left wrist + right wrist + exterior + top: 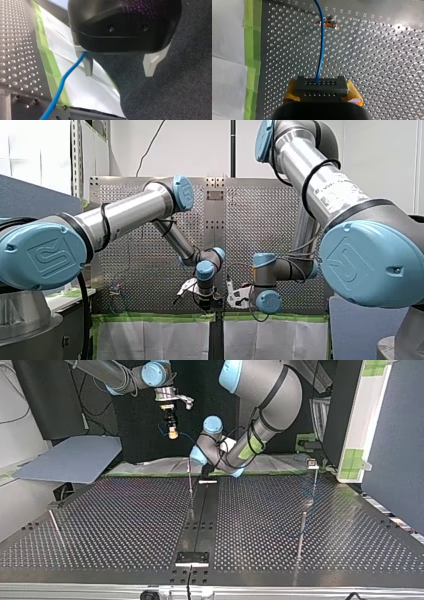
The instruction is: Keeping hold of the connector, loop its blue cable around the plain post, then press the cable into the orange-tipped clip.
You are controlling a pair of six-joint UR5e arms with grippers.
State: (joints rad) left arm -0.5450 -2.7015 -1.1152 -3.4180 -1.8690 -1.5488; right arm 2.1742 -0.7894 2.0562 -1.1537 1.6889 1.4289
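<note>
Your right claw (322, 93) clamps the connector (322, 86), left claw (119, 72) gapes; the cable (322, 50) ahead may slacken and miss the clip (327, 24).

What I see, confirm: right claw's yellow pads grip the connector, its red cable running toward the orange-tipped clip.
The cable is blue, not red, per the right wrist view. The right claw does grip the connector, cable running toward the orange-tipped clip.
</note>
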